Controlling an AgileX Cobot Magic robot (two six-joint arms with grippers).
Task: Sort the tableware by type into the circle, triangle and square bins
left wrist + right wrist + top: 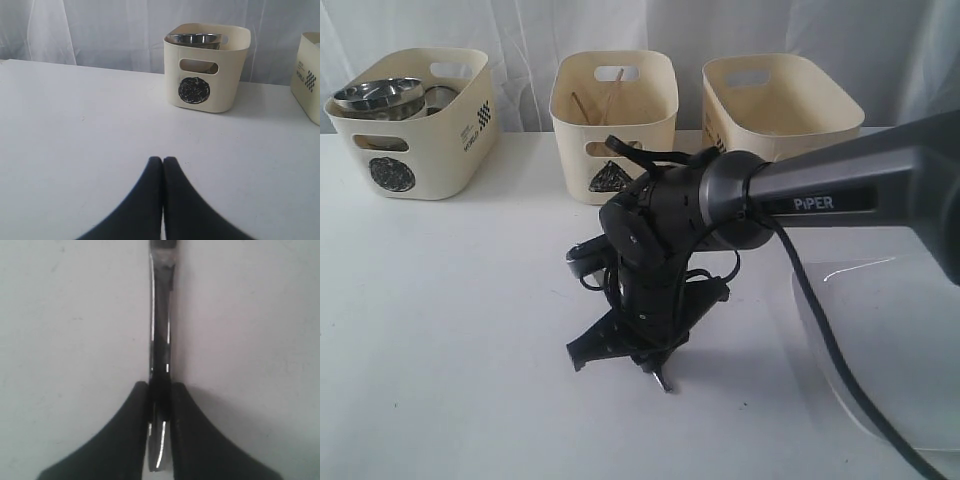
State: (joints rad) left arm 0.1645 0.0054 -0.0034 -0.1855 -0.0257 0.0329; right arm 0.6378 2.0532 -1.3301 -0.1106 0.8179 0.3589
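My right gripper (160,387) is shut on the handle of a slim steel utensil (160,330). The handle runs out ahead of the fingers, close over the white table; its working end is out of frame, so I cannot tell whether it is the knife, fork or spoon. In the exterior view this gripper (630,352) points down at the table's middle, with a steel tip (664,381) showing below it. My left gripper (163,160) is shut on nothing, well above bare table. The circle bin (415,120) holds steel bowls and mugs (380,95). Chopsticks (610,100) stand in the triangle bin (613,110).
A third cream bin (780,95) stands at the back right. A large white plate (880,340) lies on the table at the right, partly behind the right arm. In the left wrist view the circle bin (205,75) stands ahead, with another bin's corner (309,75) at the edge.
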